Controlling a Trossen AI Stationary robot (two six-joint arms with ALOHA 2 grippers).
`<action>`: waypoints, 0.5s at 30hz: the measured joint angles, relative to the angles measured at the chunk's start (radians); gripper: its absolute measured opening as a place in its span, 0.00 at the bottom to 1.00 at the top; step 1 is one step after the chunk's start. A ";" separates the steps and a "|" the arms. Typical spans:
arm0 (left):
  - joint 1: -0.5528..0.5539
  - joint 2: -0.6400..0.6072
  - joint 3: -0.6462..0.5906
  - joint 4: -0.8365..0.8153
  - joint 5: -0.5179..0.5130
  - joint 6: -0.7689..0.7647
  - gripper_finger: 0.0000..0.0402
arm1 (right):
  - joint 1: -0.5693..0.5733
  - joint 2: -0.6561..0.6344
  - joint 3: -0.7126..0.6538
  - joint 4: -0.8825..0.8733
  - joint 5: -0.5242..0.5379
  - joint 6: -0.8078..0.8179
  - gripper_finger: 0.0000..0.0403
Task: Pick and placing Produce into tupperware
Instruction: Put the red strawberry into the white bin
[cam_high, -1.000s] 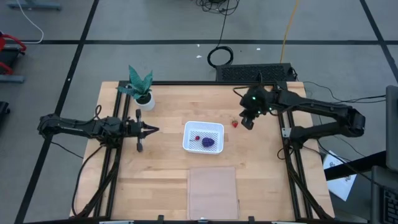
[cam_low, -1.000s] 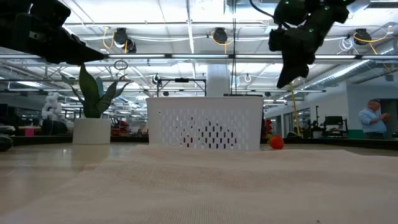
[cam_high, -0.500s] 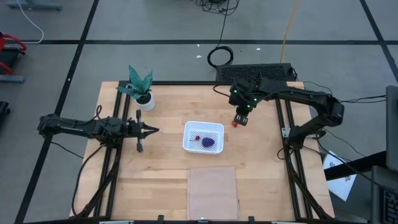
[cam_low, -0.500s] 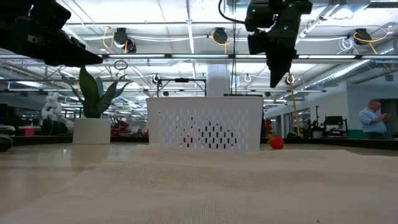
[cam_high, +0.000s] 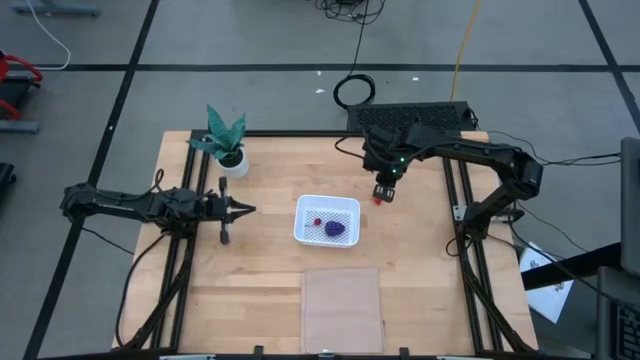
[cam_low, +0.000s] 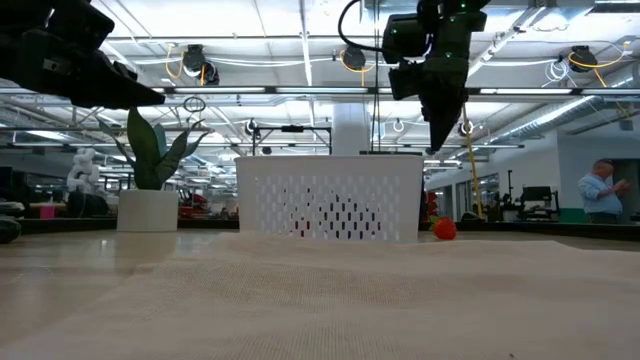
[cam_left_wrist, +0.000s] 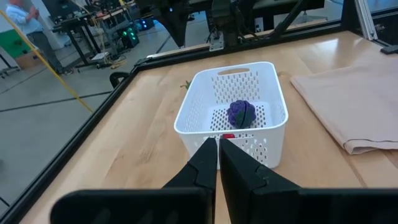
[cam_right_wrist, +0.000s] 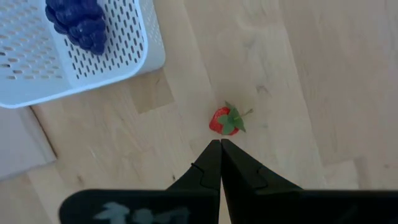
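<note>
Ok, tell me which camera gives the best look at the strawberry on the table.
The right wrist view: the strawberry lies unobstructed on the wood just beyond the right gripper. In the high view it is a red speck beside the gripper; the low view shows a small red ball; the left wrist view shows only its green leafy top.

Open-plan robotics lab: exposed ceiling ducts (cam_low: 300, 70), equipment benches (cam_low: 540, 200), cabled floor (cam_high: 352, 90).

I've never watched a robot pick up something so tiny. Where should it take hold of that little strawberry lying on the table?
Probably from straight above, pinching the strawberry across its red body, not its leafy green top. It lies alone on bare wood beside the white basket, so both sides are free. The right gripper hangs just over it, fingers together; they must open first.
</note>
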 joint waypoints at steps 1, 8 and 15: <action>0.000 0.000 0.000 -0.001 0.000 0.000 0.05 | 0.000 0.000 0.000 -0.005 0.000 -0.003 0.00; 0.000 0.000 0.000 -0.006 0.000 0.000 0.05 | 0.000 0.000 -0.001 -0.046 0.001 -0.057 0.00; 0.000 0.000 0.000 -0.005 0.000 0.000 0.05 | 0.000 0.000 -0.001 -0.039 0.002 -0.051 0.04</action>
